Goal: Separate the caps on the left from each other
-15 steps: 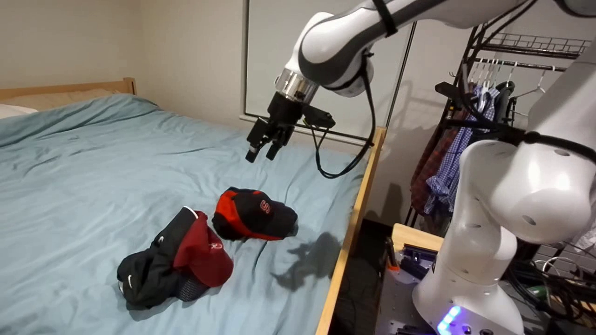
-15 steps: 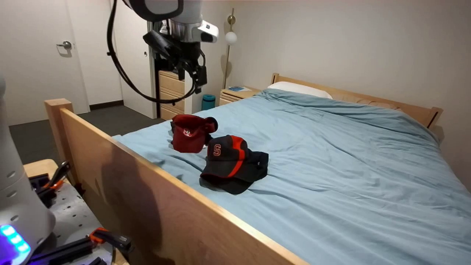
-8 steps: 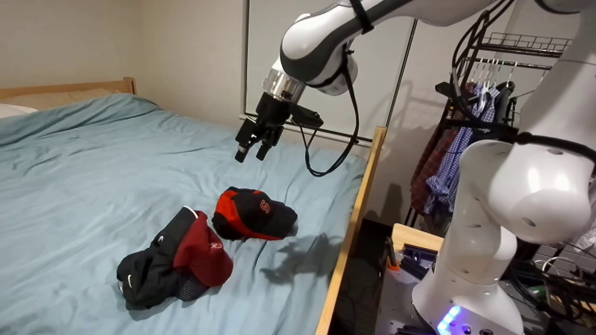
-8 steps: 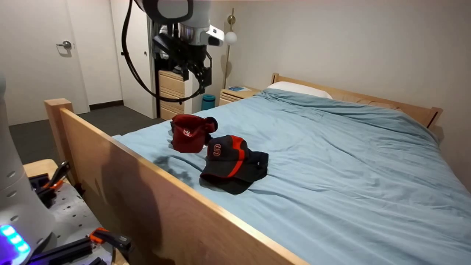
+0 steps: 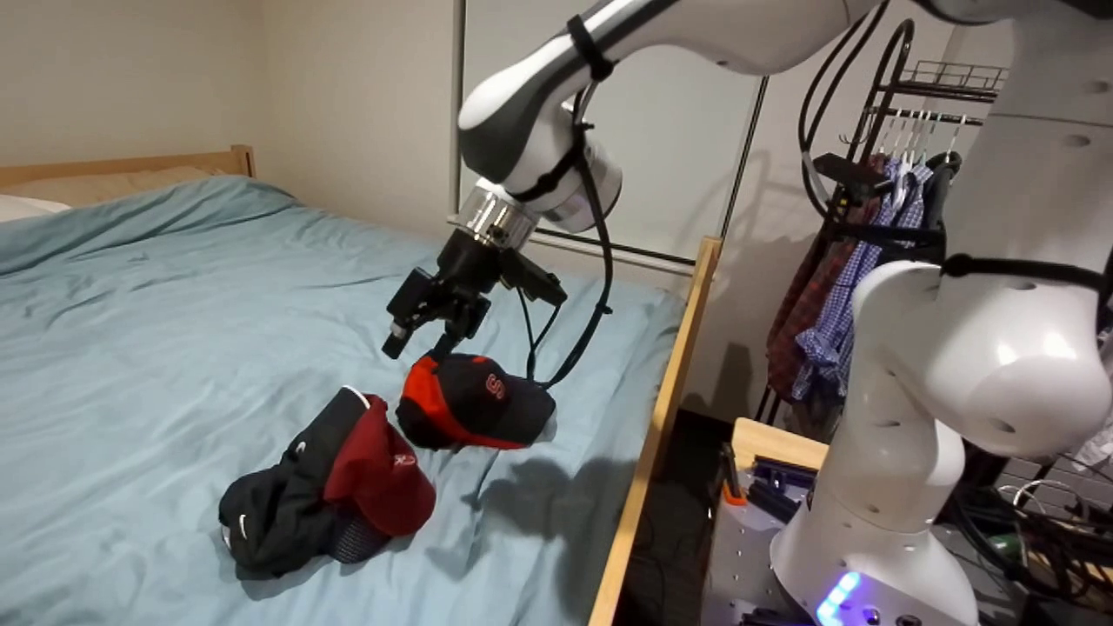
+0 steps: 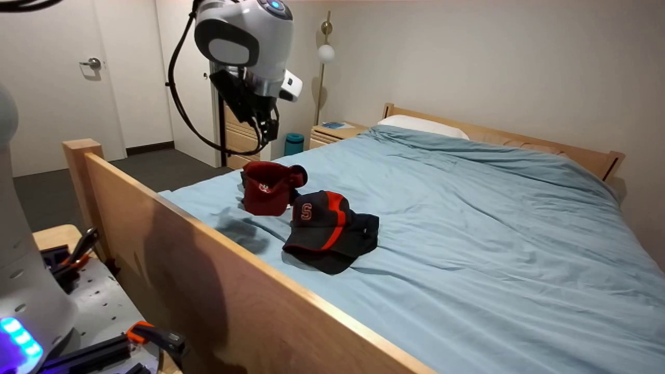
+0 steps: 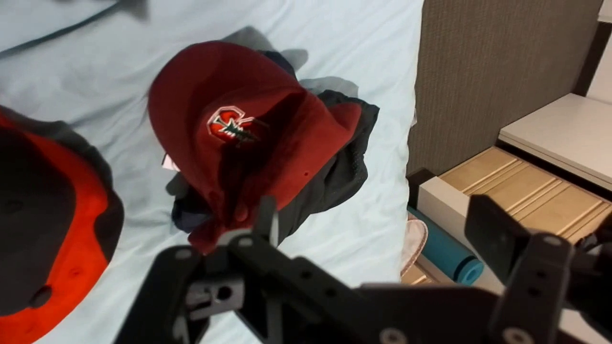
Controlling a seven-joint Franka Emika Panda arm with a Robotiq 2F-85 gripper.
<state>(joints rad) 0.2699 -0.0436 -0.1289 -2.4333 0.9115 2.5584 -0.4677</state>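
Maroon cap [image 7: 267, 153]: 10 o'clock from my claw [image 7: 377, 220] in the wrist view.
Black cap [image 7: 335, 179]: lying partly beneath the maroon one.
Claw: I see its jaws spread wide.

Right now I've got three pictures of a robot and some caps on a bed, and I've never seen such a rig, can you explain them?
The white machine is a robot arm, with a tool at its end. Two pictures come from cameras standing apart from it; the third looks down from its wrist. On the blue bedding lie two bunches: a dark red cap over dark cap fabric, and a black-and-red cap with an S, a second dark brim showing beneath. The tool is open and holds nothing.
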